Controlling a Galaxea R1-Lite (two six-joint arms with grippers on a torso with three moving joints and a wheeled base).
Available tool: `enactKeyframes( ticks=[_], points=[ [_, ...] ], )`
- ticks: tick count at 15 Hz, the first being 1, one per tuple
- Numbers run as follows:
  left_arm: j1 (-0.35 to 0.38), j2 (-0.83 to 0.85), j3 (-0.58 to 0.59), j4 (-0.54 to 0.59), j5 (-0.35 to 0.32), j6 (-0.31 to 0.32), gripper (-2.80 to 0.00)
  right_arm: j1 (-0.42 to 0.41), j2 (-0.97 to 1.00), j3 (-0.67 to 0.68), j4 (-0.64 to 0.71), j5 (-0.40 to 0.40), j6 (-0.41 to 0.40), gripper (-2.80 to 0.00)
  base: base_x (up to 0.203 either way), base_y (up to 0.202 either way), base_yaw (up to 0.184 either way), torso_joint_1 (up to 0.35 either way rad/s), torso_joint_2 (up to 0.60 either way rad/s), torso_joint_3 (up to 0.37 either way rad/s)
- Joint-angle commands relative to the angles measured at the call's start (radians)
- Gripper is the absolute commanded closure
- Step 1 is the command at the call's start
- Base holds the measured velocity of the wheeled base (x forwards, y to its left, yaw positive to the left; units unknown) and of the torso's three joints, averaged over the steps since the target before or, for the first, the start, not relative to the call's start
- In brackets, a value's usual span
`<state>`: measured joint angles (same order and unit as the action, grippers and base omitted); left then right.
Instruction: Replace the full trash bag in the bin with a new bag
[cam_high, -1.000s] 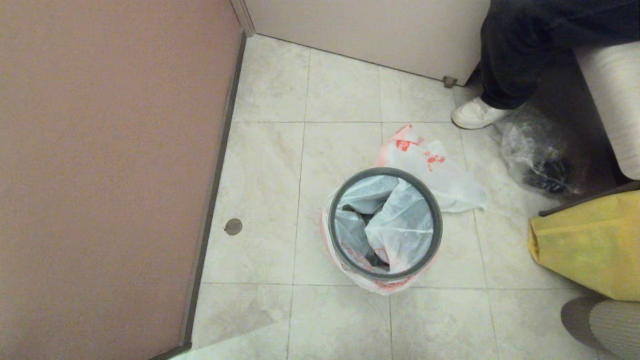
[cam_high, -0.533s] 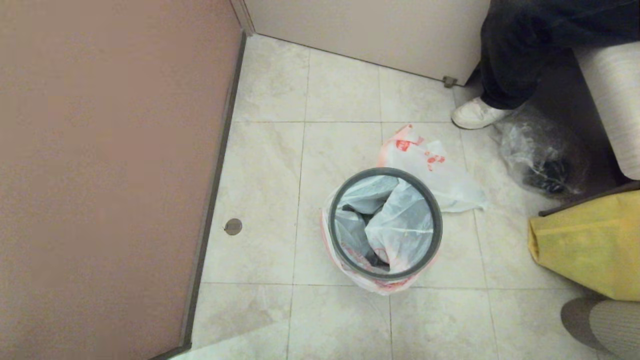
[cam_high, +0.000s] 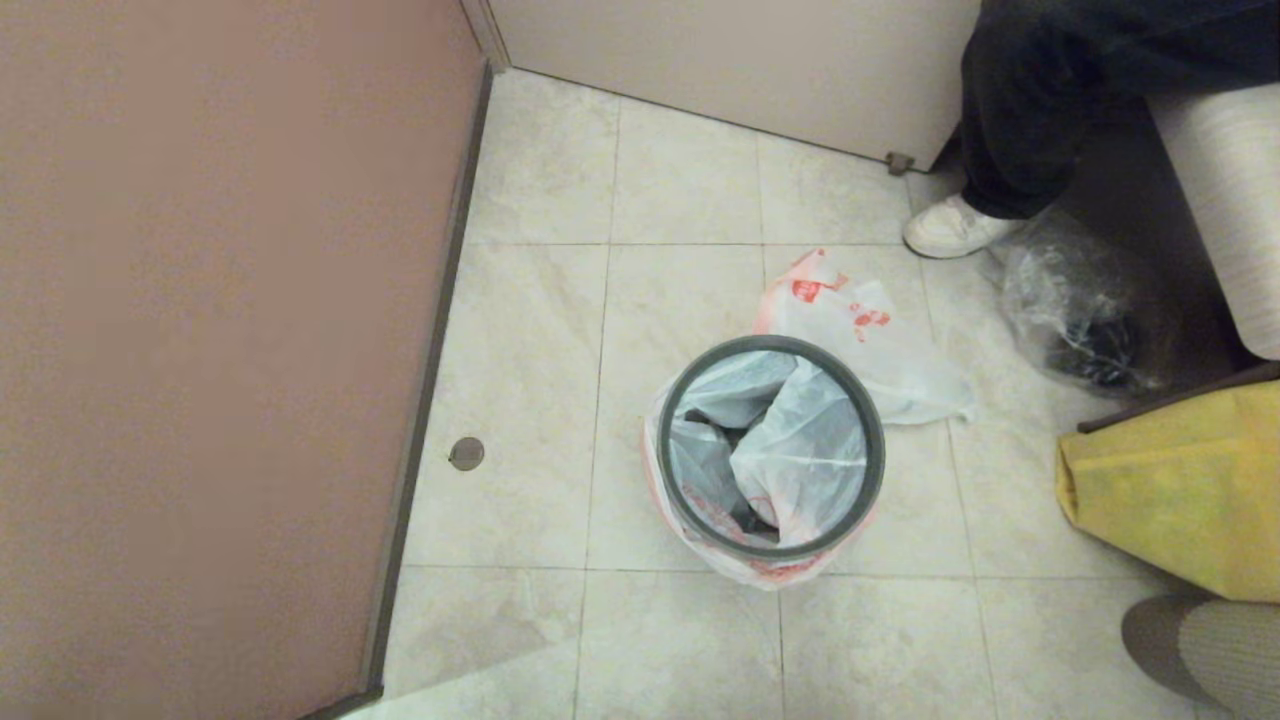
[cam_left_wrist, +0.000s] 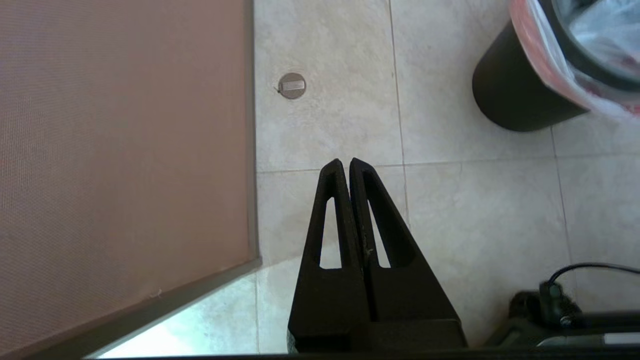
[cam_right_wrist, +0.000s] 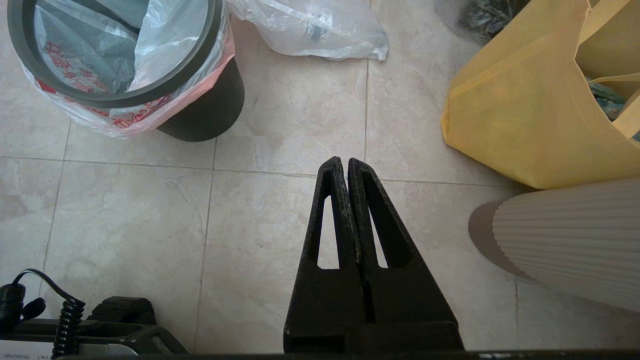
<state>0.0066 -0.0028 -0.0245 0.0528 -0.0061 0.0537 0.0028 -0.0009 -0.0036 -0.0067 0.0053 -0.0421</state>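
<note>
The bin (cam_high: 770, 344), a small black bucket with a dark grey hoop rim, stands on the tiled floor at mid-view. The new bag (cam_high: 800, 460), thin white with a pink border and red characters, lines it and folds out over the rim. Just behind the bin, to the right, the full trash bag (cam_high: 880, 350) lies on the floor, white with red marks. Neither gripper shows in the head view. My left gripper (cam_left_wrist: 346, 162) hangs shut and empty over bare tiles, apart from the bin (cam_left_wrist: 510, 95). My right gripper (cam_right_wrist: 344, 161) is also shut and empty, short of the bin (cam_right_wrist: 210, 110).
A clear bag with dark contents (cam_high: 1085, 310) and a yellow bag (cam_high: 1170, 490) sit at the right. A person's white shoe (cam_high: 950, 228) is behind them. A pink-brown partition (cam_high: 200, 350) walls off the left, with a floor drain (cam_high: 466, 453) beside it.
</note>
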Motion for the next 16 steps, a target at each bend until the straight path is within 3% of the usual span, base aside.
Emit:
enactKeyframes(
  ticks=[1, 16],
  points=[
    [0.0, 0.003, 0.001, -0.006, 0.013, -0.084, 0.0, 0.0, 0.002, 0.001, -0.001, 0.001, -0.001, 0.0, 0.0, 0.0, 0.0, 0.0, 0.0, 0.0],
    [0.0, 0.003, 0.001, -0.007, 0.023, -0.087, 0.0, 0.0, 0.002, 0.001, -0.001, -0.018, 0.048, 0.0, 0.0, 0.0, 0.0, 0.0, 0.0, 0.0]
  ],
)
